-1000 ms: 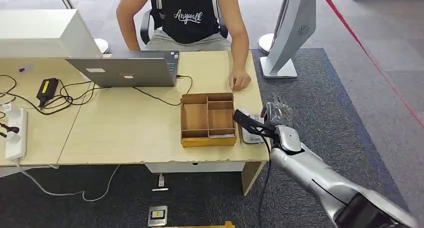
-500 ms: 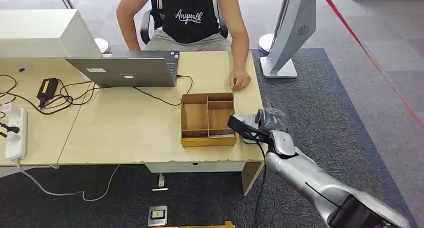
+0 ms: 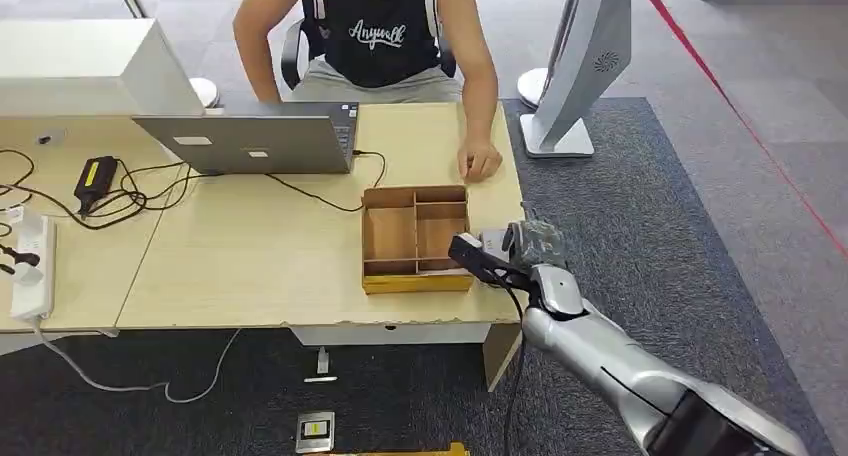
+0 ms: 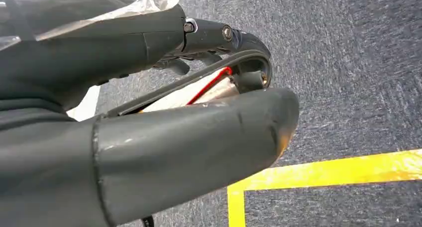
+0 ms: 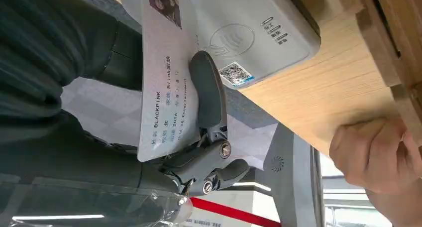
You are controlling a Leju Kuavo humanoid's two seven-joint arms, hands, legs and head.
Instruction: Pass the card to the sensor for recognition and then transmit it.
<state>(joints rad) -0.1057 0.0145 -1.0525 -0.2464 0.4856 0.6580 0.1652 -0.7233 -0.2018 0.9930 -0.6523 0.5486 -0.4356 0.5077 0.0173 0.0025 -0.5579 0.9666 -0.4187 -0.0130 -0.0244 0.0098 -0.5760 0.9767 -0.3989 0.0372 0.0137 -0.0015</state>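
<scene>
Since a second ago we have lowered our right hand (image 3: 528, 246) a little and shifted it slightly leftward; it still hangs above the reader (image 5: 249, 33) beside the tray (image 3: 415, 238). Going left to right along the desk: a power strip (image 3: 28, 266) at the left edge, a black adapter (image 3: 94, 179) with tangled cable, a laptop (image 3: 250, 141) near the far edge, then the wooden tray near the front right corner, and the white reader just right of it. A person (image 3: 380, 36) sits at the far side, one fist (image 3: 480, 162) resting on the desk near the far right corner.

Our right hand grasps the card (image 5: 166, 72), a finger (image 5: 206, 95) pressed across its printed face. In the right wrist view the card overlaps the reader; we cannot tell whether they touch.

Our left hand (image 4: 149, 142) hangs over carpet with a yellow line (image 4: 323, 170); we cannot tell whether it is clenched or released.
</scene>
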